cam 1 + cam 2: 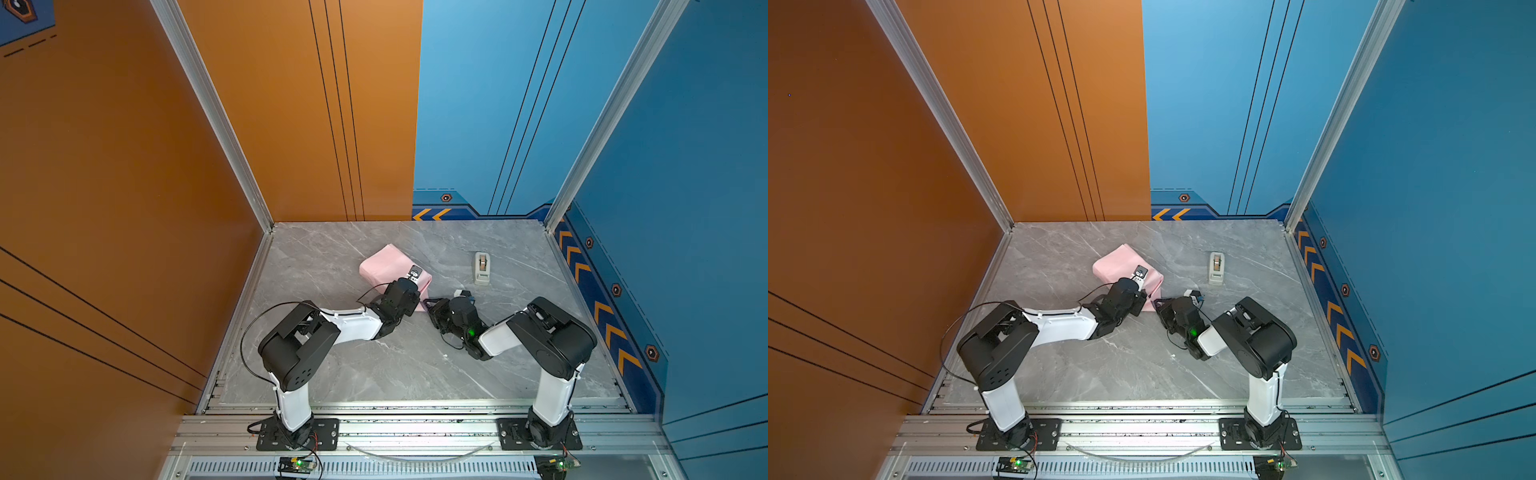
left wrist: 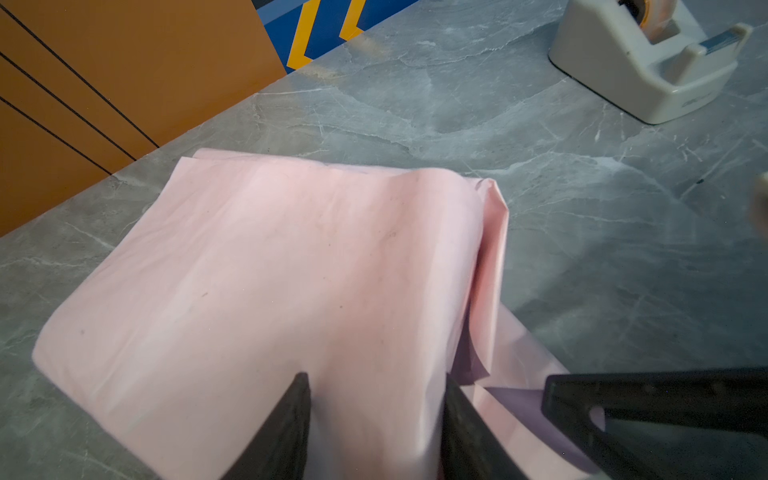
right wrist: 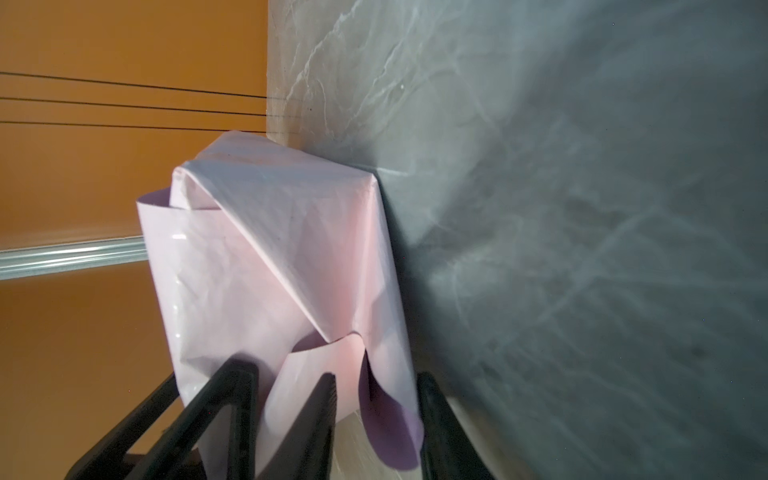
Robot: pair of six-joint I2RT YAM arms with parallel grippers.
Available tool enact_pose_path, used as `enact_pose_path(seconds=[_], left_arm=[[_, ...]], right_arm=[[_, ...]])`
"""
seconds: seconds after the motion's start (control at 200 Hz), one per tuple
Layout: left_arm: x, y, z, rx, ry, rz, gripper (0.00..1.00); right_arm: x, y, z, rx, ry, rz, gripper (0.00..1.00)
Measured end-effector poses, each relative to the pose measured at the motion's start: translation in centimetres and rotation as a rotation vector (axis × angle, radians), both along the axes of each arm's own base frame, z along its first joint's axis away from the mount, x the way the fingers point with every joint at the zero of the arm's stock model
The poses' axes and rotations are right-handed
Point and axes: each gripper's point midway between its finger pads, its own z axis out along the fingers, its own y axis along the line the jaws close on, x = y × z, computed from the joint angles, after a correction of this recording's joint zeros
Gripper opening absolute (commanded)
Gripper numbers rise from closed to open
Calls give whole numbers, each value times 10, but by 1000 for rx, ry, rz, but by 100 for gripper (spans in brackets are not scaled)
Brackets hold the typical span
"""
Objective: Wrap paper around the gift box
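Observation:
The paper (image 1: 386, 266) lies pale pink side up, folded over a low square bulk in the middle of the table in both top views. The gift box is hidden under it. My left gripper (image 2: 378, 415) rests on top of the covered bulk at its near right end, jaws apart, with only the flat pink top between the fingers (image 2: 297, 415). My right gripper (image 3: 378, 415) is low at the loose end of the paper (image 3: 266, 257). Its jaws stand apart, and a curled flap showing its lilac face (image 3: 386, 428) hangs between them, against one finger.
A beige tape dispenser (image 1: 482, 268) stands on the grey marble table (image 1: 374, 365), to the right of the paper and behind my right gripper (image 1: 430, 302). Orange and blue walls close in the table at the left, back and right.

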Motion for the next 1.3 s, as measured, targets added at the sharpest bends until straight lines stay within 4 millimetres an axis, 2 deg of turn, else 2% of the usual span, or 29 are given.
enact_pose_path(seconds=[0.145, 0.37, 0.726, 0.906, 1.122, 1.302], left_arm=[[0, 0, 0, -1, 2, -2, 50], [-2, -2, 2, 0, 24, -20, 53], [-14, -7, 7, -4, 107, -97, 55], [-10, -10, 13, -39, 142, -131, 53], [-1, -19, 30, -120, 148, -182, 53], [3, -24, 35, -173, 157, -195, 42]], right_arm=[[-1, -1, -3, -9, 10, 1, 14], [1, -5, -6, -19, 25, -2, 4], [2, -12, -12, -42, 42, 0, 2], [4, -12, -11, -45, 36, 3, 0], [4, -12, -10, -44, 35, 3, 0], [4, -12, -10, -47, 33, 6, 0]])
